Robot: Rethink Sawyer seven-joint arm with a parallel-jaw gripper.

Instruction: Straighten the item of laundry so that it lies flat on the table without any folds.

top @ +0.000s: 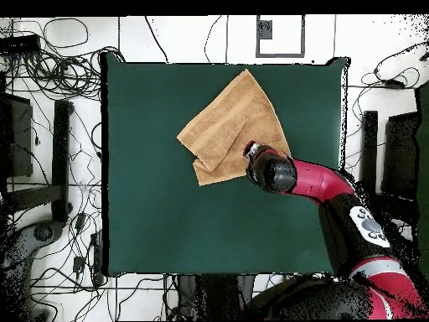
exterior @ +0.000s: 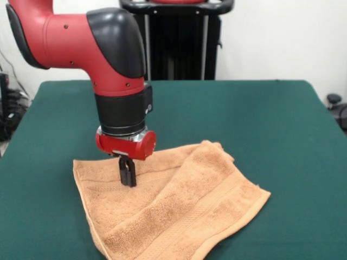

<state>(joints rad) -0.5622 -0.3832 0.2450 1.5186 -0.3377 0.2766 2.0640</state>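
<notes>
Towel (exterior: 179,206) lies folded over, corner doubled.

1. One towel (exterior: 179,211), orange-tan, lying directly beneath the jaws and spreading out past them on every side; one folded-over layer shows on it.
2. One table (exterior: 260,119), green-topped, under the towel and reaching well beyond the jaws all round.
3. One red and black arm (exterior: 114,70), rising straight above the jaws.
4. One gripper (exterior: 128,176), its two dark fingers drawn close together, tips down on the cloth.
5. Woven border bands on the towel: two bands can be counted, one running crosswise at the jaws and one slanting along the folded-over layer toward the camera.
</notes>
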